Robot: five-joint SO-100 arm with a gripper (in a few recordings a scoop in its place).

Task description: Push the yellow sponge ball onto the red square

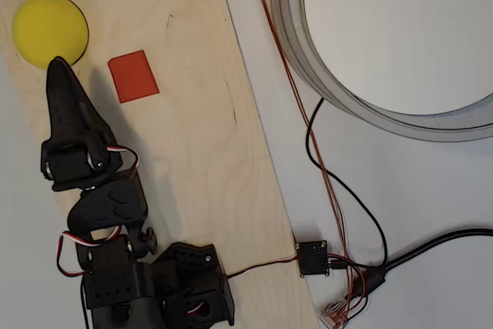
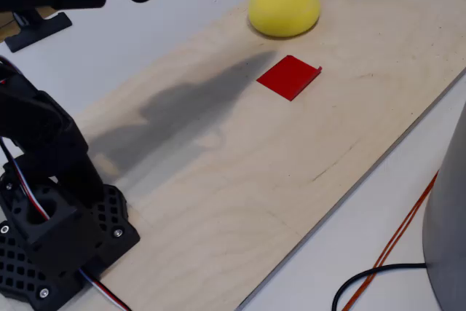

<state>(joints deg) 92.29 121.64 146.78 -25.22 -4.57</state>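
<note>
Overhead view: black two-finger gripper [image 1: 58,67], jaws together, tip at lower edge of round yellow foam ball [image 1: 50,29] | flat orange-red square patch [image 1: 133,75] lies right of tip, beside ball.

Matte foam yellow sponge ball [image 1: 49,29], flat matte red square [image 1: 133,76], pale grained wooden board [image 1: 200,136], black plastic pincer [image 1: 58,75]

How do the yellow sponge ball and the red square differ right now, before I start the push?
The yellow sponge ball is round and bulges up from the board; the red square is flat, with straight edges and one clipped corner. The ball is bright yellow, the square orange-red. The ball is wider than the square. The gripper points close to the ball's edge, while the square lies clear of it. Both rest on the wooden board, apart from each other.
</note>
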